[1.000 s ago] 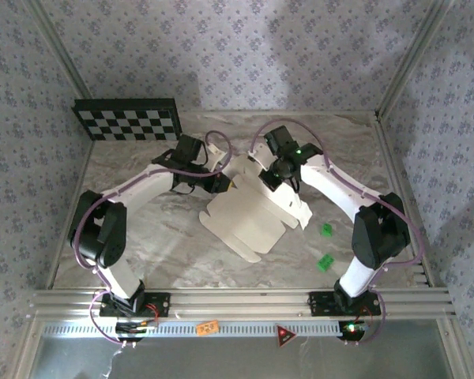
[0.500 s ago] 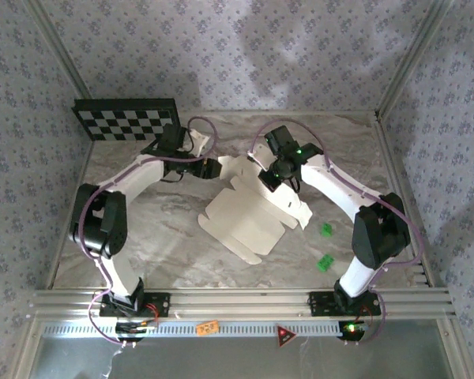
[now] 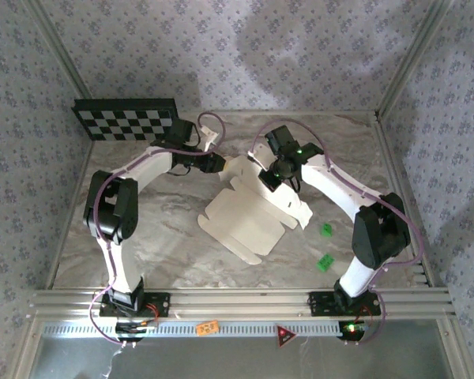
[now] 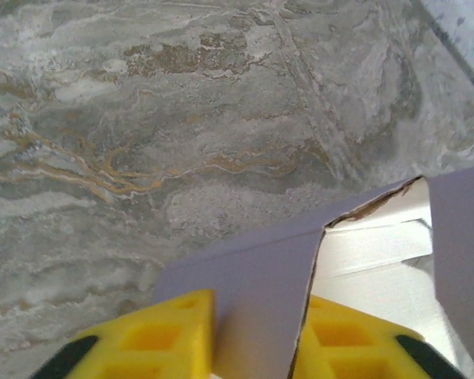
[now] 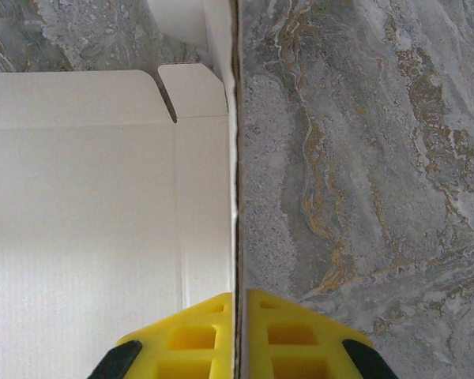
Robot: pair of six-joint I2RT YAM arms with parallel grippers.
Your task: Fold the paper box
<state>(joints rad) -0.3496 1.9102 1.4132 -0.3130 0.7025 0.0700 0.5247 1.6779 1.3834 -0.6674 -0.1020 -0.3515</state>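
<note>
Mid-table, slightly right of centre, the paper box lies as a thin, matte white die-cut sheet with rounded tabs along its near-left edge and slit flaps at its far end. It rests on a table of grey marble pattern with tan veins. The right wrist view shows the card's pale, faintly ribbed inner face, with a narrow side panel standing upright on edge beside it.

At the sheet's far-left corner, the left gripper is closing on a lavender-tinted flap. The flap runs up between the blocky yellow fingers, its cut edge showing brown. At the far-right part of the sheet, the right gripper is pressed together on the upright panel. In its own camera, the card's thin edge passes straight through the slit between its yellow fingers.

A black-and-white checkerboard panel leans at the far-left corner. Two small green blocks sit on the marble right of the sheet, well apart from it.

Compared with a second ago, the left gripper sits farther back, and its elbow has swung inward from the left edge and stands more upright. The corner flap between its fingers now shows stretched out toward the far left. The right arm, the body of the sheet and the blocks are where they were.
</note>
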